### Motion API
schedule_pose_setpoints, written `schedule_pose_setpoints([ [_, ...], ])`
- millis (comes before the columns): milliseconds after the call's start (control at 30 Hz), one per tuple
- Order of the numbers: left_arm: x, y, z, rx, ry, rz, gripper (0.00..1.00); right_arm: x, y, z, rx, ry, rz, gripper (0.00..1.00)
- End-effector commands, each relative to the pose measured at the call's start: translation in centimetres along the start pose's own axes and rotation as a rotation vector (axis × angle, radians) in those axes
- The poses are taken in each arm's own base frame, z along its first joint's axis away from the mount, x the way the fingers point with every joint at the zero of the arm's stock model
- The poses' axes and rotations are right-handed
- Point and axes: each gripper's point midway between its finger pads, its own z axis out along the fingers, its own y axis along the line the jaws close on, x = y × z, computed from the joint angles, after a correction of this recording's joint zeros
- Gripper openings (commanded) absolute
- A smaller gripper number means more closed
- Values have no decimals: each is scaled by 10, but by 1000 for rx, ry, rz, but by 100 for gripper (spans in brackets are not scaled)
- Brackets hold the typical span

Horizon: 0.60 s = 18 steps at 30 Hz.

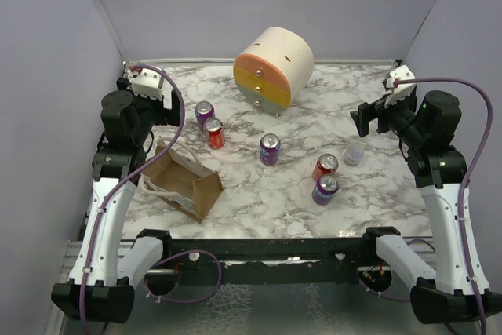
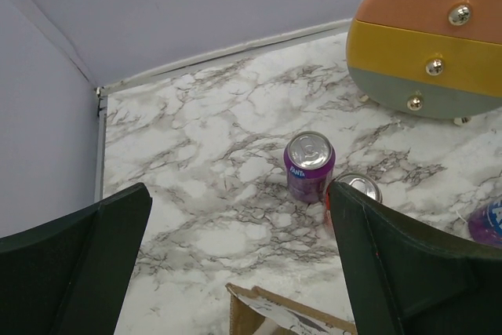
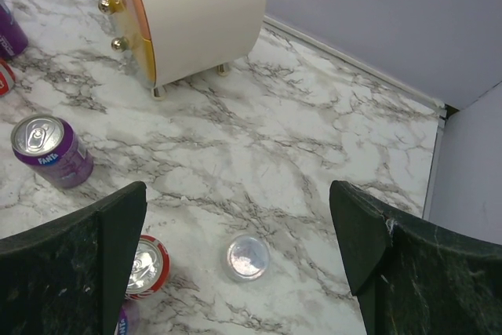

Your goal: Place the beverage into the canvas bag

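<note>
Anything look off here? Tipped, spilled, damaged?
Mostly fine. The canvas bag on the left sits diagonally and looks slumped, with a handle flopped outward. Whether its mouth faces up is unclear. All five cans stand upright, and nothing is spilled or visibly damaged.

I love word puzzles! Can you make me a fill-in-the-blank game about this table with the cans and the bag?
There are ___ soda cans on the marble table.
The middle drawer of the round cabinet is ___.
The canvas bag lies nearest the ___ arm.
The left claw and right claw are both ___.
Missing words: five, yellow, left, open.
</note>
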Motion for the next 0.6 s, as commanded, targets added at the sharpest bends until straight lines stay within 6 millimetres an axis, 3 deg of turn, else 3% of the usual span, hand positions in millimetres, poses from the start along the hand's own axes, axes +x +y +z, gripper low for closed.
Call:
schedule_pose_setpoints([
  [0,-9,-15,-16,92,1,13,99,-5,6,4,-43,-10,-8,99],
  [133,5,-29,-32,181,78,53,99,-5,7,6,-54,-9,-7,100],
  [300,18,-44,-65,295,151,153,99,-1,7,7,-54,-3,-10,100],
  [567,41,-43,-109,387,295,368,99,8,10,11,-68,19,-8,100],
])
